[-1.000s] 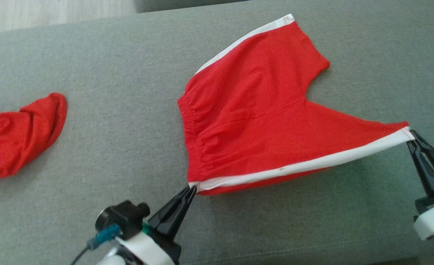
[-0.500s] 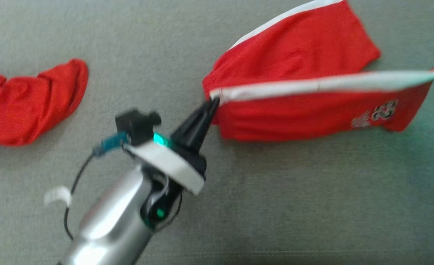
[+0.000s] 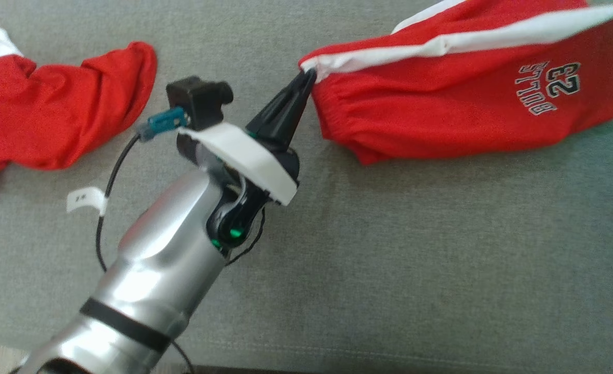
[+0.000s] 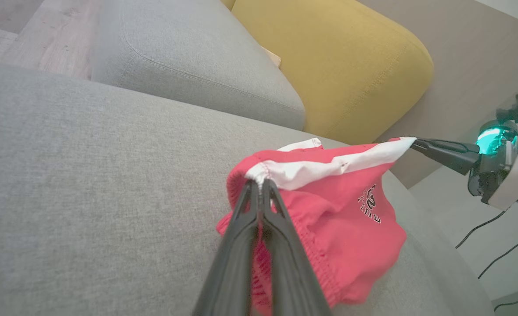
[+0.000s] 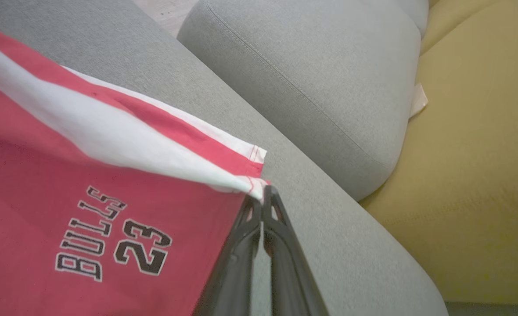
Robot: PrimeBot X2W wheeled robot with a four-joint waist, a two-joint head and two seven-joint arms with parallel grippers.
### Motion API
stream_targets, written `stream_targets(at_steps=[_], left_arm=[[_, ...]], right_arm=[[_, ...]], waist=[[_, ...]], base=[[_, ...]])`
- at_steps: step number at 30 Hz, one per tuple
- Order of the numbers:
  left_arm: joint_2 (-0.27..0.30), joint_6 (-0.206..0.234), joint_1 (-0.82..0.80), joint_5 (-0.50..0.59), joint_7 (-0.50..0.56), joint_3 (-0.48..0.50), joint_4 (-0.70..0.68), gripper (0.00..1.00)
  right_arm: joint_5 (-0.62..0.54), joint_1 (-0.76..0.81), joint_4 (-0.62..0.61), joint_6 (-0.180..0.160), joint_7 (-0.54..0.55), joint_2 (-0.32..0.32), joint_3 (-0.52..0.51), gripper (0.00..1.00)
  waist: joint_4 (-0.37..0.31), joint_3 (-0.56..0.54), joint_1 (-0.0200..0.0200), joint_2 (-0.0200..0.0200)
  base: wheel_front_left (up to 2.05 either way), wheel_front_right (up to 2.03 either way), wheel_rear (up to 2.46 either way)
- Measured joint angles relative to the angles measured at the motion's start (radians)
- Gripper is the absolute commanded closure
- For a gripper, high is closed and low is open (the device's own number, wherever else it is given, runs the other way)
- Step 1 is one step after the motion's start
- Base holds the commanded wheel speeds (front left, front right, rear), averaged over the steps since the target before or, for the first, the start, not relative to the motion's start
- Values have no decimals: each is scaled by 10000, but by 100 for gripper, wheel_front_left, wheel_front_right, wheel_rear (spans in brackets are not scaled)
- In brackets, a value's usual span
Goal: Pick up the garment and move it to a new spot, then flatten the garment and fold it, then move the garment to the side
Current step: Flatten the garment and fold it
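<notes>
The garment is a pair of red shorts with a white side stripe and a "BULLS 23" print, lying doubled over on the grey sofa seat. My left gripper is shut on the waistband end of the white stripe. In the left wrist view its fingers pinch that corner, and the red cloth sags below it. My right gripper is shut on the stripe's hem corner beside the print. It also appears in the left wrist view, pulling the stripe taut.
Another red garment lies bunched at the left of the seat. A grey cushion and a yellow cushion stand beyond the seat. A cable with a white tag hangs from my left arm. Floor and cables lie past the seat's right end.
Both grippers have lifted the striped near edge and carried it away from me, over the rest of the shorts. The printed face now shows. The head camera has also shifted.
</notes>
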Motion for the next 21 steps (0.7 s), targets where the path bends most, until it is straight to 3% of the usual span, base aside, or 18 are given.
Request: stream_targets(at_steps=[8, 9, 10, 11, 12, 17, 21], left_arm=[[-79, 0, -1122, -368, -512, -656, 811, 100], [-92, 0, -1205, -368, -556, -686, 888, 91], [-111, 0, -1287, -405, -606, -740, 982, 66], [-111, 0, -1357, -472, -612, -805, 1049, 31], [-117, 0, -1398, -497, -621, -863, 1080, 1], [-150, 0, -1383, -483, -700, -660, 1254, 0], [-128, 54, -794, 1009, -744, 663, 692, 0]], right_arm=[[497, -2452, 1718, 0, -199, -71, 2052, 100], [566, -2633, 1946, 0, -284, -56, 2209, 100], [640, -2783, 2165, 0, -426, -23, 2313, 68], [698, -2919, 2372, 0, -587, 25, 2431, 0], [754, -3035, 2562, 0, -765, 98, 2510, 0], [1225, -3181, 3436, 0, -2151, 738, 2451, 0], [1707, -2631, 3791, 0, -3473, 1605, 2013, 0]], waist=[[276, 367, 0, 0], [291, 404, 0, 0], [299, 434, 0, 0], [300, 457, 0, 0], [292, 474, 0, 0], [212, 389, 0, 0], [24, 112, -2, 0]], base=[[0, 0, 0], [0, 0, 0], [0, 0, 0], [0, 0, 0], [0, 0, 0], [0, 0, 0], [0, 0, 0]])
